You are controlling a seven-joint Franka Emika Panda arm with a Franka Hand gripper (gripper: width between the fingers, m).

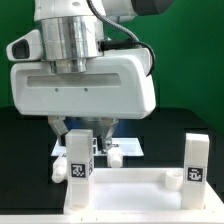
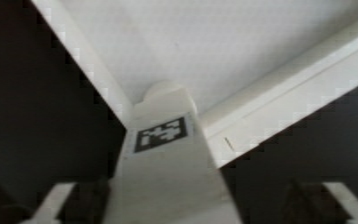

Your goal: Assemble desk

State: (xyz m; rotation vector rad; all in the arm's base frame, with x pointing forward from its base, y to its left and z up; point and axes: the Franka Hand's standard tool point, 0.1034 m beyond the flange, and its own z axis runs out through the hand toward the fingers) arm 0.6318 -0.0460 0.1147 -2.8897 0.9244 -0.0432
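tabletop [image 1: 125,188] is lying nearest, tagged leg [image 1: 78,162] is standing at its 9 o'clock end, sitting inside the gripper [image 1: 83,142], fingers [image 2: 51,205] spreading wide, not touching it; other leg [image 1: 196,160] standing at 3 o'clock.

The tabletop panel [image 1: 130,188] is laid on the table [image 1: 22,160] at the front of the exterior view. Two legs are stood upright on it: the first leg [image 1: 78,160] at the exterior view's left end, the second leg [image 1: 197,162] at its right end, well apart. The gripper [image 1: 86,134] is placed directly above the first leg [image 2: 158,150], whose top is set between the fingers [image 2: 51,205], with a gap seen only on the right side. Behind the panel, a loose part [image 1: 116,155] is laid flat on the table.
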